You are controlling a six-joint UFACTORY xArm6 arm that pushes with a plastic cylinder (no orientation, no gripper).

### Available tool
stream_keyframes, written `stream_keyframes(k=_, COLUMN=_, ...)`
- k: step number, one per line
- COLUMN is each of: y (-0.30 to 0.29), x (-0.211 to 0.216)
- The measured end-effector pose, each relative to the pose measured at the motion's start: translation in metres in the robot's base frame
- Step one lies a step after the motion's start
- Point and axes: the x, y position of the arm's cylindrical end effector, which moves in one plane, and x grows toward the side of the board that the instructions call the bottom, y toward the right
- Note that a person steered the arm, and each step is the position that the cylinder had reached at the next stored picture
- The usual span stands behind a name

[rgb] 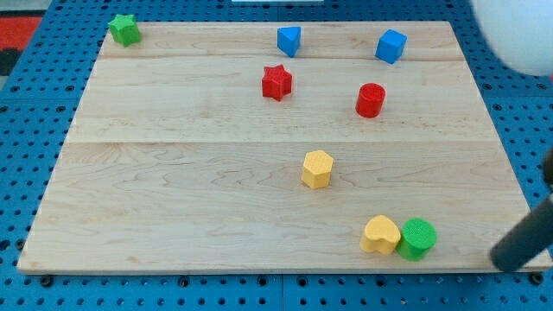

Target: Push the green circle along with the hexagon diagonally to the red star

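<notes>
Green circle [418, 238] touches yellow heart [380, 234], rod's tip [498, 259] just right (the right gripper's).

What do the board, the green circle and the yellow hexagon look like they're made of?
Board: pale wood, matte, with visible grain and plank seams. Green circle and yellow hexagon: solid-coloured and smooth with soft highlights, probably painted wood or plastic; the view can't settle which. My tip is to the view's right of the green circle, apart from it.
</notes>
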Motion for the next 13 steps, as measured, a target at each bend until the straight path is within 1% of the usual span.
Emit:
stream_keyframes(k=2, y=-0.043, x=-0.003)
stream_keyframes(k=3, y=-0.089, x=-0.031)
stream_keyframes(k=4, y=-0.143, x=-0.044)
stream_keyframes(k=5, y=-0.140, x=-0.063)
stream_keyframes(k=6, y=-0.067, x=-0.058)
stream_keyframes(k=7, y=-0.128, x=-0.079)
stream_keyframes(k=8, y=-0.208, x=-0.092)
stream_keyframes(k=9, y=-0.240, x=-0.100)
stream_keyframes(k=10, y=-0.184, x=-0.112)
stream_keyframes(k=11, y=-0.170, x=-0.119)
stream_keyframes(k=12, y=-0.172, x=-0.136)
stream_keyframes(k=13, y=-0.266, x=-0.138)
